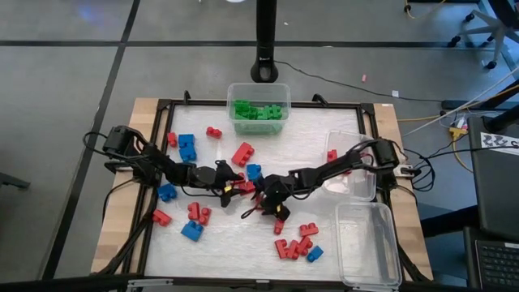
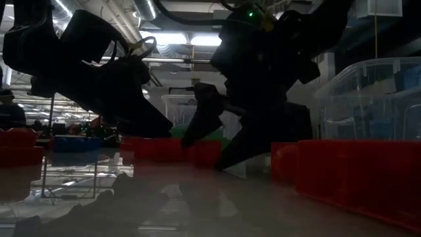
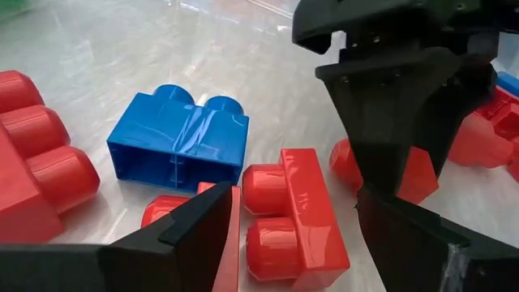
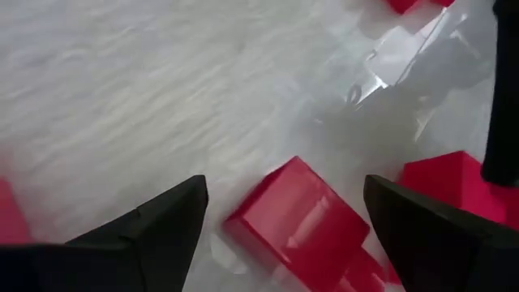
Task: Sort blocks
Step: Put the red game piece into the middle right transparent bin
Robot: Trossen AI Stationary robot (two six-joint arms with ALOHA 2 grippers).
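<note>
Red and blue blocks [image 1: 296, 243] lie scattered on the white mat; green ones fill a clear tub [image 1: 258, 109] at the far edge. My left gripper [image 1: 233, 185] is open and low at the table's middle. Its fingers stand on either side of a red brick [image 3: 296, 219] that lies studs sideways on the mat, with a blue brick [image 3: 178, 138] just beyond. My right gripper [image 1: 272, 209] is open right beside it, pointing down. In the right wrist view its fingers [image 4: 284, 186] straddle a red brick [image 4: 296, 215] on the mat. I see no touch by either gripper.
Two clear tubs stand on the right, one [image 1: 353, 166] under the right arm and one [image 1: 369, 243] at the near right corner. Blue bricks [image 1: 186, 146] and red bricks [image 1: 195, 212] lie left of the grippers. The two grippers nearly meet. A black frame [image 1: 162, 105] rims the mat.
</note>
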